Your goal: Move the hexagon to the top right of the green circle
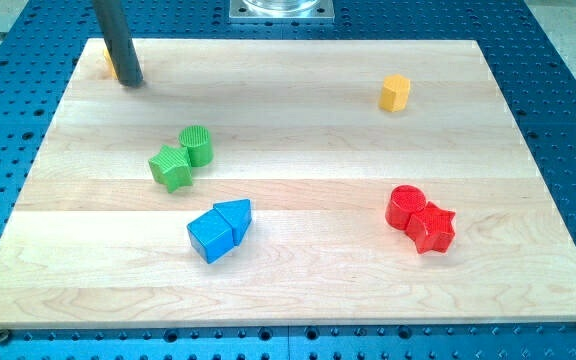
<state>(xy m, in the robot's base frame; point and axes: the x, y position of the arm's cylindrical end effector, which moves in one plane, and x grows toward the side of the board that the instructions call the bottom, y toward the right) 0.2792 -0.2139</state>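
A yellow hexagon (pixel 395 92) stands at the view's upper right of the wooden board (pixel 288 290). The green circle (pixel 197 144) sits left of centre, touching a green star (pixel 172 168) at its lower left. The hexagon is far to the right of the green circle and a little higher. My tip (pixel 131 82) is at the view's top left, far left of the hexagon and up-left of the green circle. It stands against a yellow block (pixel 109 60) that the rod mostly hides.
A blue cube (pixel 211 237) and a blue triangular block (pixel 235 215) touch each other below the green pair. A red circle (pixel 405 207) and a red star (pixel 433 228) touch at the lower right. A metal mount (pixel 280 10) is at the top edge.
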